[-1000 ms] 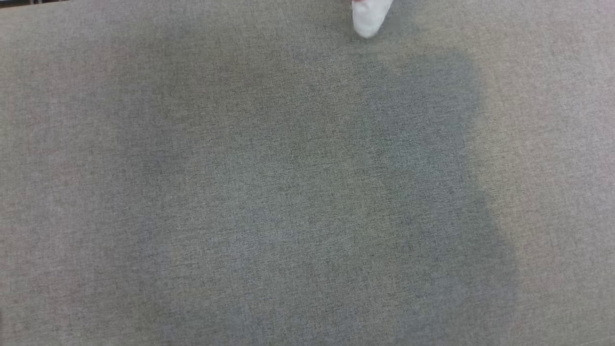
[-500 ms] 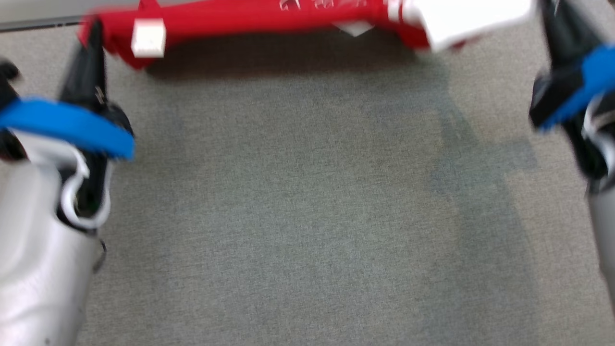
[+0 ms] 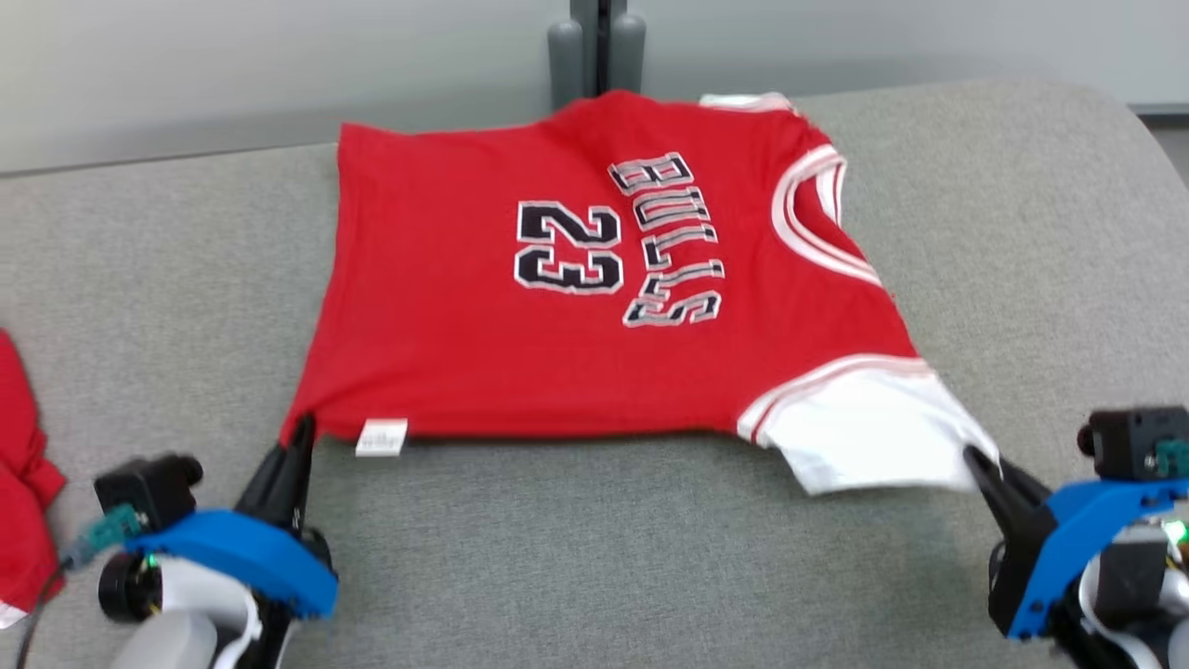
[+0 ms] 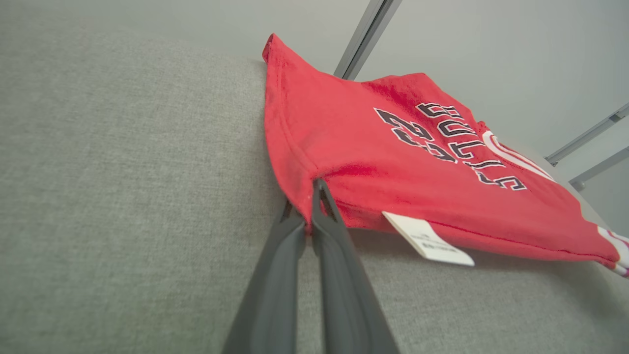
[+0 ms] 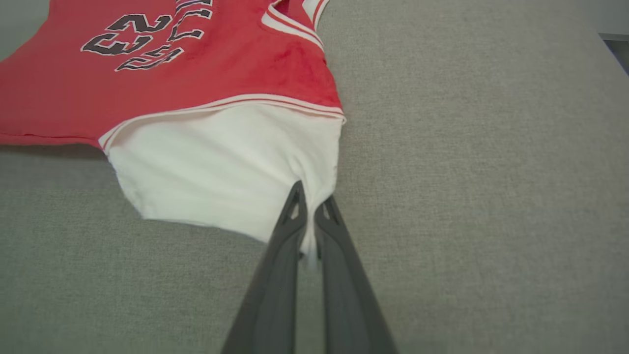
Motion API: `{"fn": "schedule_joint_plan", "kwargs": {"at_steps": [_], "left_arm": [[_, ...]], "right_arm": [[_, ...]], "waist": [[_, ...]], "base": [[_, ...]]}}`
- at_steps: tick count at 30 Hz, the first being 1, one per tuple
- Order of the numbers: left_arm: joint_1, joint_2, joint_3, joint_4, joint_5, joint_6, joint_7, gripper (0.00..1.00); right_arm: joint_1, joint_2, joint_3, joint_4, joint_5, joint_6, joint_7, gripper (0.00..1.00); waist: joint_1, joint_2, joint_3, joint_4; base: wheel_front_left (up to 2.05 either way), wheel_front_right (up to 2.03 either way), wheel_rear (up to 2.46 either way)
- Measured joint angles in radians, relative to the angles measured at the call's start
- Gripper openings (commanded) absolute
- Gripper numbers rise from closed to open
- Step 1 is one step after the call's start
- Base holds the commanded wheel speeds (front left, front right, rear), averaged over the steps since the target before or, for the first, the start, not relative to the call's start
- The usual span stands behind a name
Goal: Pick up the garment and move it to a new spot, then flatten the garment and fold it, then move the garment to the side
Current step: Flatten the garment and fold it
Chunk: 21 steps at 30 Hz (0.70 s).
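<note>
red bulls 23 jersey spread on grey woven surface; left gripper pinches its hem corner, right gripper its white sleeve.

The garment is bright red, with a black "23" and "BULLS" across it, each character edged in white. Its neckline has white banding with thin red stripes. The sleeve is plain white, and a white-and-red striped seam sets it off from the red. A small label is white with faint grey print. The table is a flecked, woven grey. The left pincer and right pincer have dark charcoal fingers, and the brackets behind them are vivid blue. Another cloth is the same red. The wall is pale grey.
</note>
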Motion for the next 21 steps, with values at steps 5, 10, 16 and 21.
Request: {"fn": "schedule_joint_plan", "kwargs": {"at_steps": [5, 10, 16, 21], "left_arm": [[0.118, 0.025, -0.032, -0.087, 0.014, 0.057, 0.051, 0.0], [0.226, 0.041, -0.055, -0.187, 0.022, 0.125, 0.094, 0.0], [0.324, 0.08, -0.103, -0.281, 0.051, 0.173, 0.155, 0.0], [0.353, 0.12, -0.125, -0.342, 0.073, 0.196, 0.206, 0.0]], "right_arm": [[0.097, 0.041, -0.031, -0.065, -0.02, 0.0, 0.079, 0.0], [0.148, 0.067, -0.073, -0.108, -0.042, 0.0, 0.111, 0.0], [0.21, 0.075, -0.084, -0.135, -0.067, 0.0, 0.182, 0.0], [0.244, 0.079, -0.101, -0.153, -0.064, 0.0, 0.247, 0.0]], "waist": [[0.0, 0.0, -0.033, 0.024], [0.0001, 0.0, -0.067, 0.046], [0.0, 0.0, -0.106, 0.069], [0.0001, 0.0, -0.112, 0.08]], "base": [[0.0, 0.0, 0.0], [0.0, 0.0, 0.0], [0.0, 0.0, 0.0], [0.0, 0.0, 0.0]]}}
